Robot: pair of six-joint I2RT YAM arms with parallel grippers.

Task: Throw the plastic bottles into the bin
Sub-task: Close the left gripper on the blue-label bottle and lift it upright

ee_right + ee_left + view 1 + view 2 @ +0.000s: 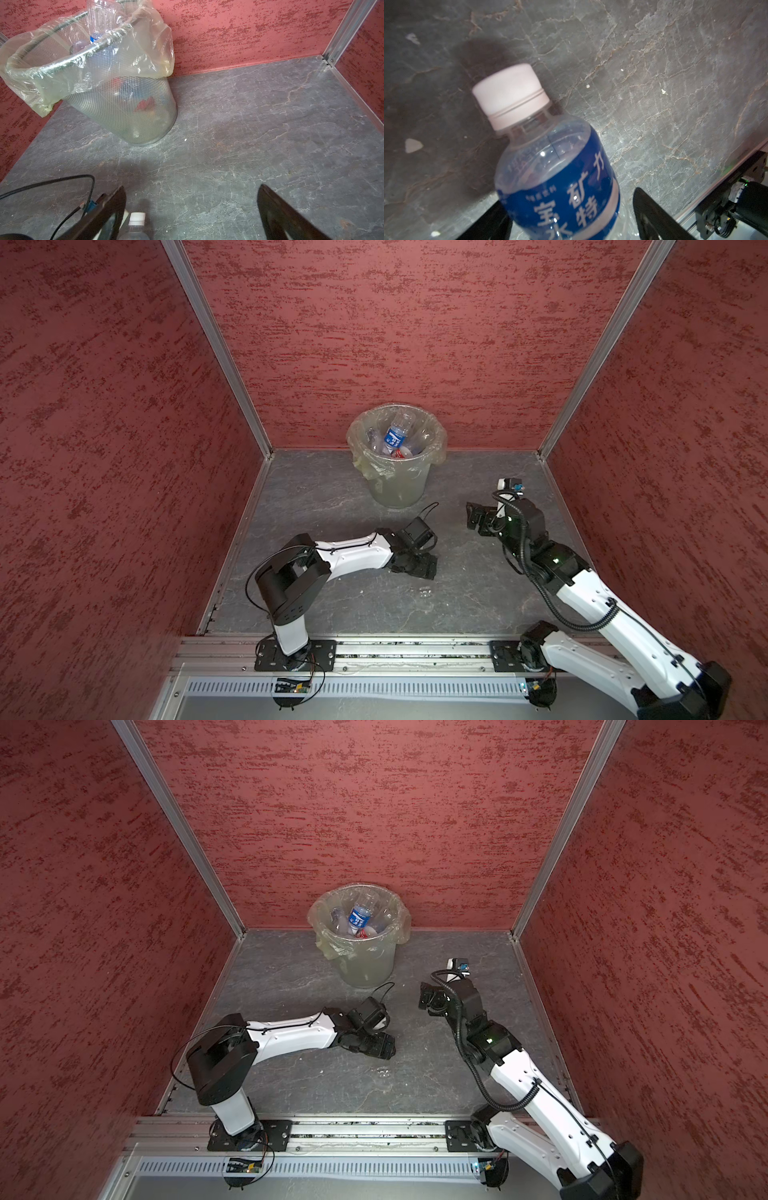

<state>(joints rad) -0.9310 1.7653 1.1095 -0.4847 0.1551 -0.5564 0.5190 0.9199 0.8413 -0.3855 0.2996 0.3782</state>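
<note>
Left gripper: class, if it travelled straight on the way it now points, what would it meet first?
The plastic bottle with the blue label: it sits between the left gripper's fingers, white cap pointing away. Beyond it, probably only the grey floor.

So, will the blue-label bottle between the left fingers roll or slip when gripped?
The bottle looks like thin clear plastic with no liquid visible, so probably light and apt to dent. Its round body and glossy label may slip or roll between the fingers. The white cap looks stiffer.
</note>
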